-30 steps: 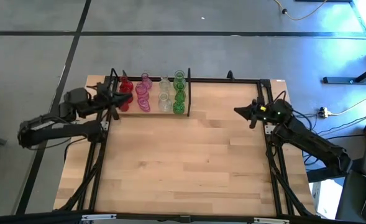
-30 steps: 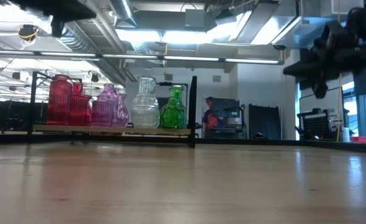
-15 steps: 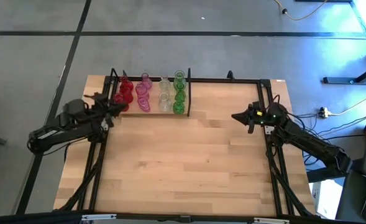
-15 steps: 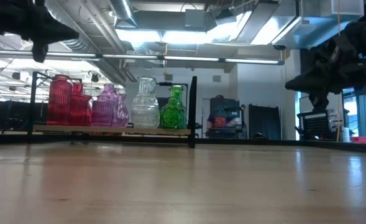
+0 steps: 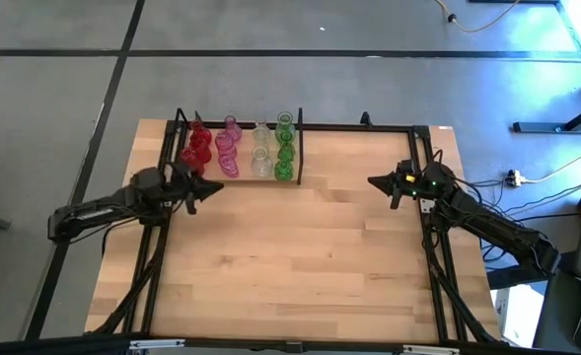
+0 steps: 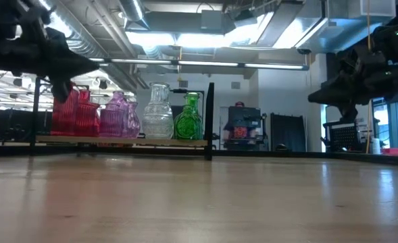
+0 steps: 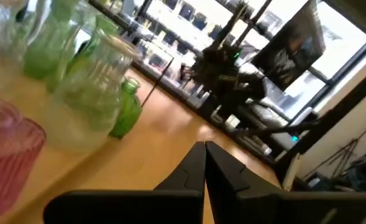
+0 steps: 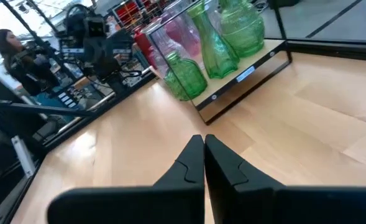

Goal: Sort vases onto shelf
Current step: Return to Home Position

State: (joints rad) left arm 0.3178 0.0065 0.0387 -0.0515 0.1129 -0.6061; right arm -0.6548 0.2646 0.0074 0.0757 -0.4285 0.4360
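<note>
Vases [image 5: 229, 158] stand sorted on the shelf [image 6: 117, 140], so we should ease the left gripper [image 7: 204, 148] and right gripper [image 8: 203, 140], both closed and empty, away from it.

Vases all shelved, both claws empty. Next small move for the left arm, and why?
Probably pull the left claw back toward its own side, away from the shelf. It is shut on nothing and hangs just in front of the shelf's left half, where the vases stand in colour rows. The right claw, shut too, waits at the right side.
</note>
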